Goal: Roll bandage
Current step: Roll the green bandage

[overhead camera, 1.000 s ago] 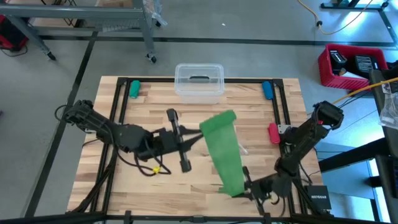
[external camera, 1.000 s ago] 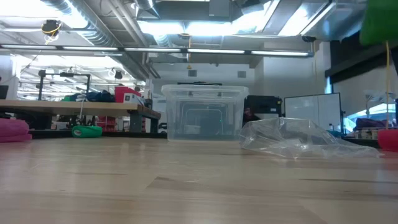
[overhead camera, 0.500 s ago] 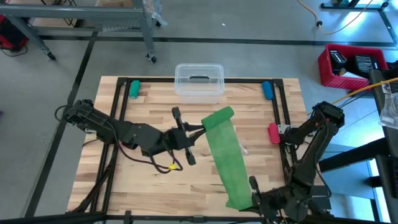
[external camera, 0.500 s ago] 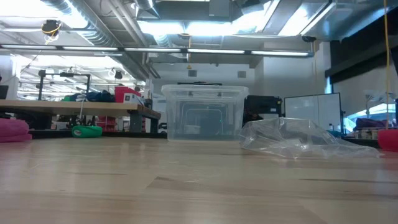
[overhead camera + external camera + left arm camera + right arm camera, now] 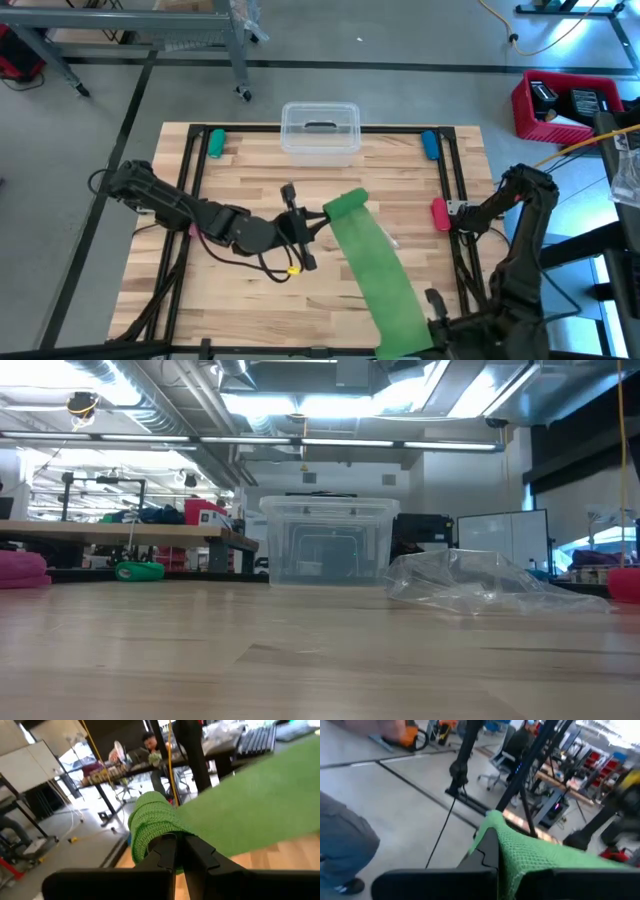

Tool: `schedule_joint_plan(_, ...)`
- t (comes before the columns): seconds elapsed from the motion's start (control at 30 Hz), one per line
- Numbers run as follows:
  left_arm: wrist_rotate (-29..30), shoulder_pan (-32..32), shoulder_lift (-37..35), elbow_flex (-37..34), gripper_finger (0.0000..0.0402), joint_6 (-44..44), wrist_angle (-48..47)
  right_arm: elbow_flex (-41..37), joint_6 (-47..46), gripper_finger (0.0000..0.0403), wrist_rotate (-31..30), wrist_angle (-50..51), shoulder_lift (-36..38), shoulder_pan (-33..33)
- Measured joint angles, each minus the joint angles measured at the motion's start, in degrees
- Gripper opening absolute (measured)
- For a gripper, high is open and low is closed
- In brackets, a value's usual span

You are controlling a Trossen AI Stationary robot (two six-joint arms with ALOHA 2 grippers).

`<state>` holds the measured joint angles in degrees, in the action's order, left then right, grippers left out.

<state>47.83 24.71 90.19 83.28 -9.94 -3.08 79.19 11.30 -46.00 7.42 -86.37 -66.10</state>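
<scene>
Above the table's middle, the left gripper (image 5: 312,222) and right gripper (image 5: 428,320) each clamp the bandage (image 5: 378,268); rolling well needs even tension.

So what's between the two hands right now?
High view: only the bright green fabric bandage, stretched from the left hand to the right hand.

Clear box (image 5: 320,131) at the bench's (image 5: 260,170) far edge, crumpled bag (image 5: 480,585) nearby, red crate (image 5: 560,105) on the floor.

bandage (image 5: 380,275) near end cut off, right jaws hidden
</scene>
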Motion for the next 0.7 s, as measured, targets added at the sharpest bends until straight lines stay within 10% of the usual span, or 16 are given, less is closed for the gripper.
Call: schedule_joint_plan(0.7,-6.96,3.52,3.95,-14.55,0.0011,9.4,16.96,16.85,22.87,0.0006,-14.59,-0.88,0.0,3.34)
